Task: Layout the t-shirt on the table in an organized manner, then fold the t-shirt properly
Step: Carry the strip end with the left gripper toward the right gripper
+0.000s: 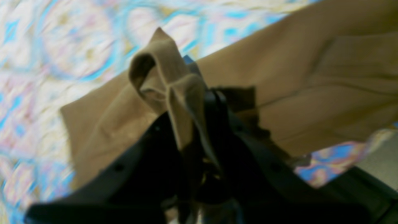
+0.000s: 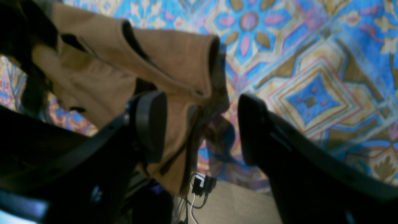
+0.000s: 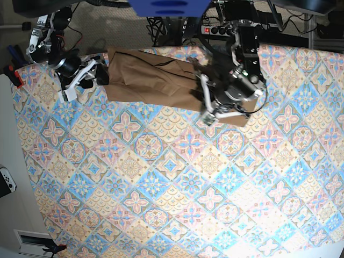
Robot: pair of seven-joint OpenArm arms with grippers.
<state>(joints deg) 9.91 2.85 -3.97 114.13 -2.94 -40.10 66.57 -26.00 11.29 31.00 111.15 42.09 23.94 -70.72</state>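
Note:
The tan t-shirt (image 3: 145, 78) lies stretched along the far edge of the patterned table (image 3: 161, 177). My left gripper (image 3: 207, 105) is over the shirt's right end. In the left wrist view the left gripper (image 1: 199, 102) is shut on a bunched fold of the t-shirt (image 1: 295, 77), which stands up between its fingers. My right gripper (image 3: 88, 75) is at the shirt's left end. In the right wrist view the right gripper (image 2: 202, 124) is open, and the t-shirt (image 2: 102, 71) lies behind one of its fingers (image 2: 152, 124), with the table (image 2: 311, 93) showing in the gap.
The table's far edge runs just behind the shirt. Beyond it are a power strip and cables (image 3: 217, 29). A plug with wires (image 2: 202, 185) hangs over the floor below that edge. A white controller (image 3: 6, 180) lies off the table's left side.

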